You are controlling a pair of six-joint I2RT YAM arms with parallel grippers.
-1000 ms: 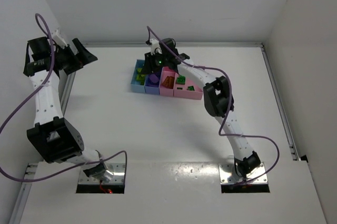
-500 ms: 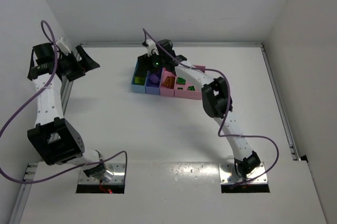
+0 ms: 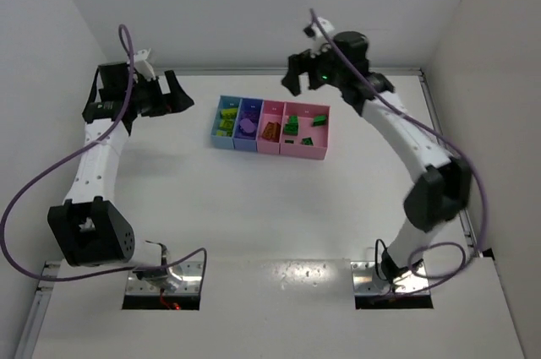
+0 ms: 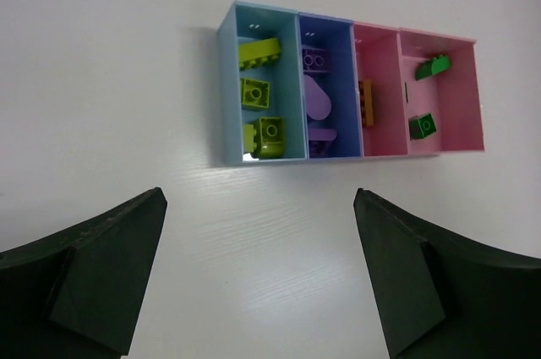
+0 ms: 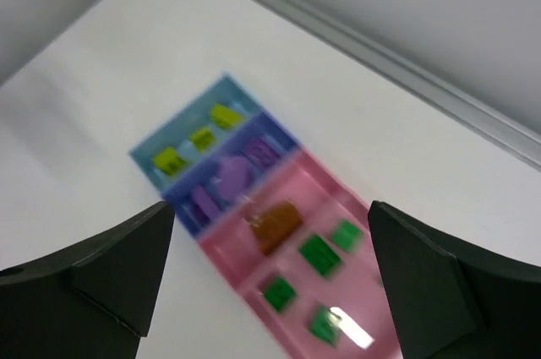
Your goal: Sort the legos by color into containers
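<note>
Bricks [image 4: 256, 91], small coloured plastic, lie sorted in four joined blue-and-pink bins [image 4: 221, 89] near far edge of white table [image 4: 101, 80]; left gripper [image 4: 258, 194] and right gripper [image 5: 270, 207] spread, empty

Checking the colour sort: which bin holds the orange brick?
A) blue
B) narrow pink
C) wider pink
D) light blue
B: the left wrist view shows the orange brick lying inside the narrow pink bin.
</note>
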